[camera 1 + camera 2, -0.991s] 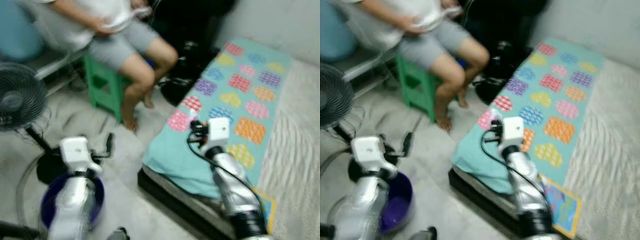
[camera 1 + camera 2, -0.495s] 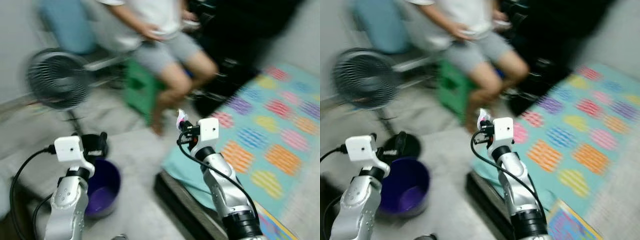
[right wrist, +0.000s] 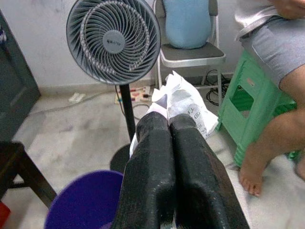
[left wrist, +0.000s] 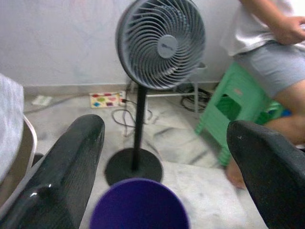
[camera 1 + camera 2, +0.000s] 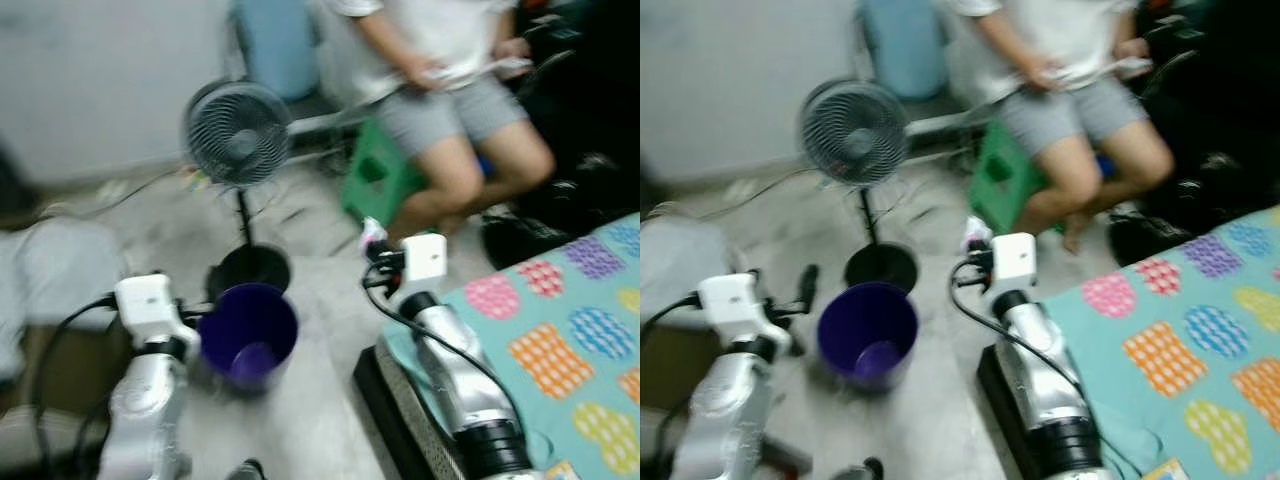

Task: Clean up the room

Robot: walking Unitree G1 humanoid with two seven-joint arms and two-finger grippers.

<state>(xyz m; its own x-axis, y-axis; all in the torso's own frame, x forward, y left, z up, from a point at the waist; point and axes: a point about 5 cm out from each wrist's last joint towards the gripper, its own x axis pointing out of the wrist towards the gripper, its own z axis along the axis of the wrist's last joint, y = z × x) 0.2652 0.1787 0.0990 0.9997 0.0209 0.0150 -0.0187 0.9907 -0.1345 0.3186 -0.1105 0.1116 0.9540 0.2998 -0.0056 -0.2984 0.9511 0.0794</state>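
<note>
My right gripper [image 3: 169, 120] is shut on a crumpled white wrapper [image 3: 184, 98] with pink print, held up in front of me [image 5: 372, 234]. A purple bucket [image 5: 250, 330] stands on the floor between my two arms, below and to the left of the wrapper. In the right wrist view the bucket's rim [image 3: 86, 200] lies to the left of the shut fingers. My left gripper [image 4: 164, 128] is open and empty, just left of the bucket [image 4: 138, 206], with its fingers [image 5: 808, 284] pointing forward.
A grey standing fan [image 5: 238, 130] stands right behind the bucket. A person sits on a green stool [image 5: 375, 180] at the back right. A mattress with a teal patterned sheet [image 5: 560, 340] lies at the right. A pale bundle [image 5: 60, 270] lies at the left.
The whole view has swung left, bringing the fan and bucket to the middle. The right gripper still holds the wrapper, which now stands nearer the bucket.
</note>
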